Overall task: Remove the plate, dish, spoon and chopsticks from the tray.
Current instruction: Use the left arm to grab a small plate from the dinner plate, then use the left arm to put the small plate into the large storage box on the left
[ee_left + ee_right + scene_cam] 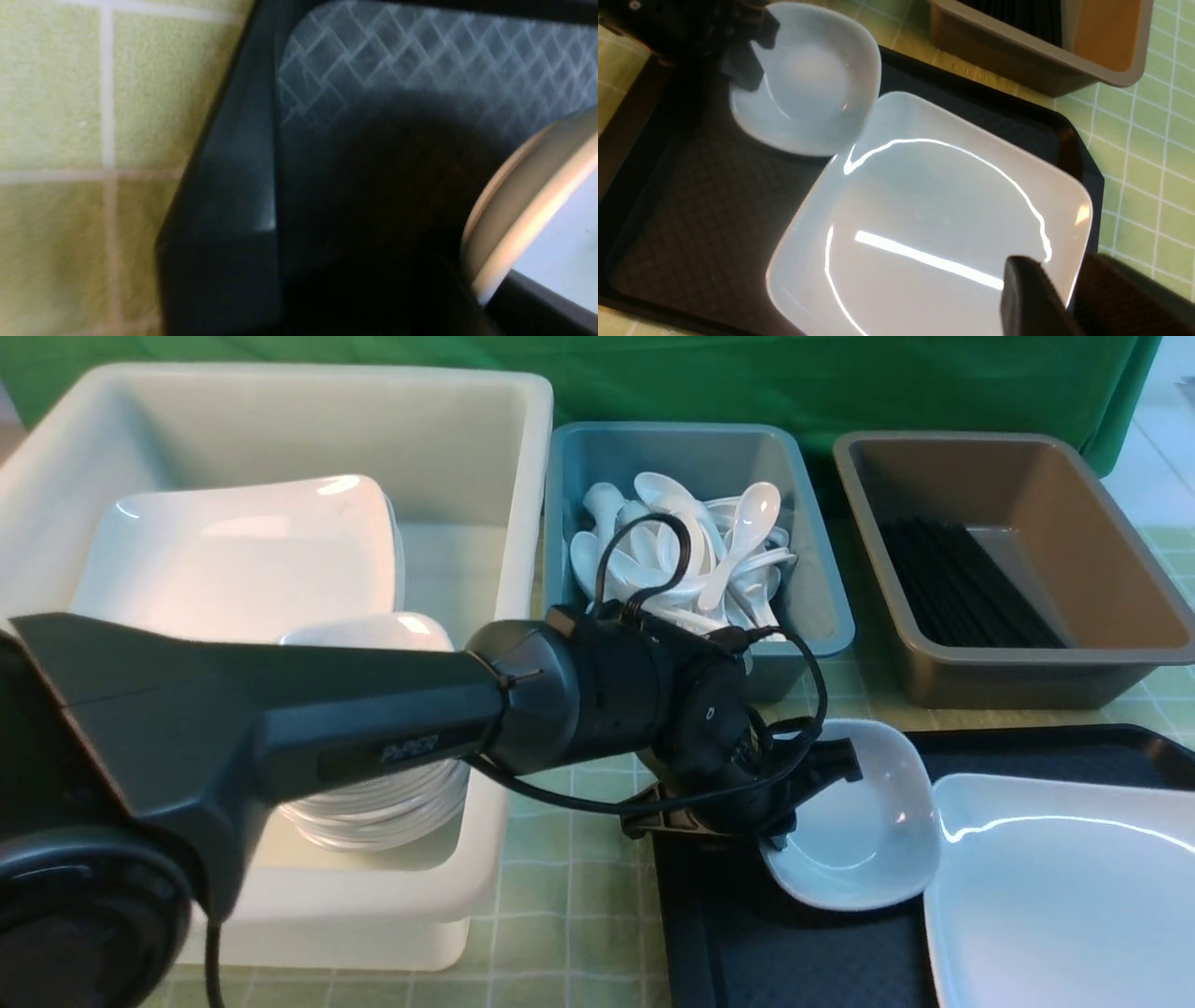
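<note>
The small white dish (pixel 859 831) sits at the black tray's (pixel 719 943) far left corner. My left gripper (pixel 805 798) reaches in from the left, shut on the dish's near-left rim, one finger inside the bowl. The left wrist view shows that rim (pixel 528 219) between the dark jaws over the tray's diamond pattern (pixel 420 70). Beside the dish lies the large white plate (pixel 924 219), one corner against it. My right gripper (pixel 1064 291) hovers above the plate, part open and empty. No spoon or chopsticks show on the tray (pixel 691 210).
A big white tub (pixel 504 448) at the left holds stacked plates (pixel 252 551) and a stack of small dishes (pixel 373 803). Behind the tray stand a blue tub (pixel 822 607) of white spoons and a brown tub (pixel 1120 551) of black chopsticks. Green checked cloth covers the table.
</note>
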Tool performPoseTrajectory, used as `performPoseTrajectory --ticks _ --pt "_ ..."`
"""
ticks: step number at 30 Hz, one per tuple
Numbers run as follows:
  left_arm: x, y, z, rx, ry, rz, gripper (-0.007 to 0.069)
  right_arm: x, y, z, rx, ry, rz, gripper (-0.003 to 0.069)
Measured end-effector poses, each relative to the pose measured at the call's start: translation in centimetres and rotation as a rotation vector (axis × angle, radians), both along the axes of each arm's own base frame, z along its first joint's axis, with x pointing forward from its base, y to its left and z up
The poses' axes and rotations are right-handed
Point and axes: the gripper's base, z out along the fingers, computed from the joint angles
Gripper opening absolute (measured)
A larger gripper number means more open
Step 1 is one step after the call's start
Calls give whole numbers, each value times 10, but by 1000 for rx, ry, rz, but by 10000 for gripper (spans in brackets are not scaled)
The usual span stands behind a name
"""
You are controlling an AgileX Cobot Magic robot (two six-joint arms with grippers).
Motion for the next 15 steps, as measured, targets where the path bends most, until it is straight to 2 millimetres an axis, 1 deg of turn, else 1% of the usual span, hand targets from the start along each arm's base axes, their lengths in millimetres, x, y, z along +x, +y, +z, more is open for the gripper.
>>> performPoseTrajectory --ticks 1,2,5,15 --pt "-2 3 6 26 -7 -31 33 0 0 0 0 0 0 157" --pt "-3 4 9 37 -9 -44 30 0 0 0 0 0 0 157" --pt "-7 9 27 48 -42 -85 14 0 0 0 0 0 0 160" --pt "-23 25 90 13 -142 -151 8 0 0 0 1 0 -1 168"
